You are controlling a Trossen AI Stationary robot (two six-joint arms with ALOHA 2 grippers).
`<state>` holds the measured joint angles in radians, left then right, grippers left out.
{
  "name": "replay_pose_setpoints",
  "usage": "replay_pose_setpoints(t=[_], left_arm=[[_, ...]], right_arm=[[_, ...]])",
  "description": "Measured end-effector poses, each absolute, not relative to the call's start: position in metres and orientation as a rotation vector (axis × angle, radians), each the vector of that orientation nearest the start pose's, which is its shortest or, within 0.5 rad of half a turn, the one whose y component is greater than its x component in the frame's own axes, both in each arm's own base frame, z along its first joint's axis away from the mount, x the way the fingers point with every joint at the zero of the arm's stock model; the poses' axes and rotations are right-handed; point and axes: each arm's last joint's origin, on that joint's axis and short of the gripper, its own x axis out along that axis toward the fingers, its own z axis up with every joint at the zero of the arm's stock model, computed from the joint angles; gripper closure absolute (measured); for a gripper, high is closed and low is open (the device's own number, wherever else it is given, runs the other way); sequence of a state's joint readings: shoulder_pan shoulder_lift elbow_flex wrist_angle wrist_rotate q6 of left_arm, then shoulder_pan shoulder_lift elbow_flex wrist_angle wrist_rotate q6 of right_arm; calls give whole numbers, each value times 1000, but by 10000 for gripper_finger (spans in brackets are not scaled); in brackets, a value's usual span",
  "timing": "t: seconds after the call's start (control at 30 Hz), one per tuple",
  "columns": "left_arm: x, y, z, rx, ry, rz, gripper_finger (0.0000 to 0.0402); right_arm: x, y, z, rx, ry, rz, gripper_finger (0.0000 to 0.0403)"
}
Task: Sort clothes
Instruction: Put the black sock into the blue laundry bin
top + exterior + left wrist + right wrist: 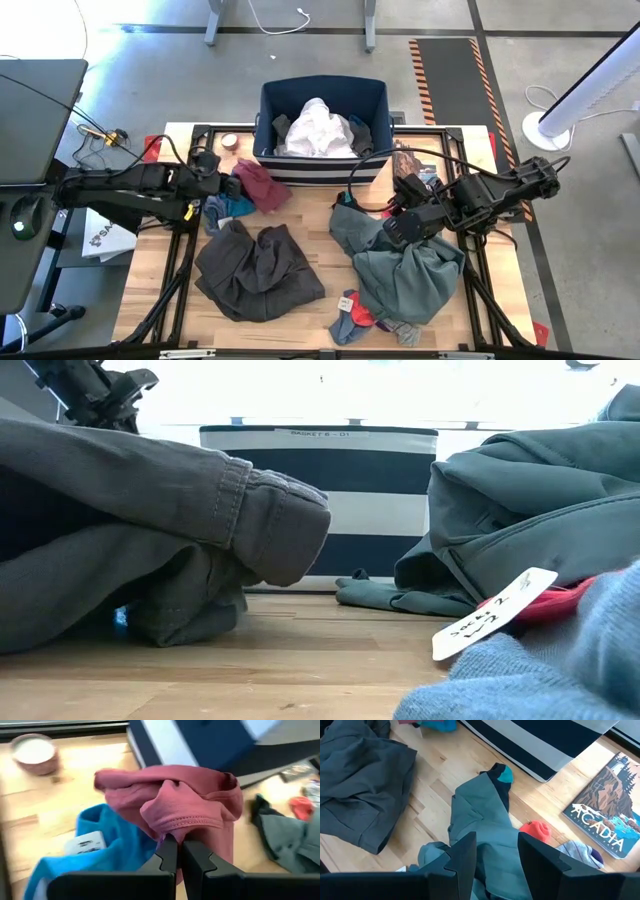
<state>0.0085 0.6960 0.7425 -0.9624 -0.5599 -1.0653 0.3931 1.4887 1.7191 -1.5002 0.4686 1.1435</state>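
The left end effector (176, 851) is pinching the maroon piece (172, 805), likely so it can be lifted and sorted.
Its fingers are pressed together on a fold of that cloth, at about 10 o'clock on the bench (310, 325). The bright blue piece (107, 847) lies just under it. The navy bin (322, 100) at 12 o'clock holds white clothes (315, 130). The right end effector (496, 852) hangs spread over the grey-green shirt (405, 265) at 4 o'clock, holding nothing. The dark trousers (255, 272) lie at 7 o'clock.
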Motion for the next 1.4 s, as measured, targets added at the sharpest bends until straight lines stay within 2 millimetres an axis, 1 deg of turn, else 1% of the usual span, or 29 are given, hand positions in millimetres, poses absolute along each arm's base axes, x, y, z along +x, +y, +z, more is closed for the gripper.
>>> replay_pose_setpoints(t=[0.1,0.2,0.27,0.37,0.47,0.6,0.7,0.77,0.87,1.0,1.13,1.2,1.3,1.4], left_arm=[[114,17,270,-743,526,933,401],[118,15,271,-814,537,857,401],[123,12,274,-883,540,755,401],[133,8,282,-988,519,542,401],[145,5,299,-1083,387,343,401],[157,5,324,-1129,126,208,401],[162,8,330,-1132,22,227,400],[163,10,327,-1140,22,272,391],[165,9,318,-1147,107,317,365],[166,9,309,-1156,197,348,312],[166,9,308,-1128,185,374,253],[164,10,310,-1071,169,388,232],[157,12,309,-992,172,438,215],[152,11,301,-941,282,452,213]], right_arm=[[237,84,392,492,930,-681,261],[237,84,392,492,930,-681,261],[237,84,392,488,931,-679,261],[237,84,392,483,929,-680,261],[237,83,392,453,915,-686,261],[237,83,392,433,899,-696,261],[238,83,393,436,884,-697,261],[239,83,393,444,877,-696,261],[240,84,394,458,862,-689,261],[242,86,394,470,848,-674,261],[242,86,394,475,848,-668,261],[242,87,394,476,847,-667,261],[242,87,394,478,849,-665,261],[242,87,394,486,860,-657,261]])
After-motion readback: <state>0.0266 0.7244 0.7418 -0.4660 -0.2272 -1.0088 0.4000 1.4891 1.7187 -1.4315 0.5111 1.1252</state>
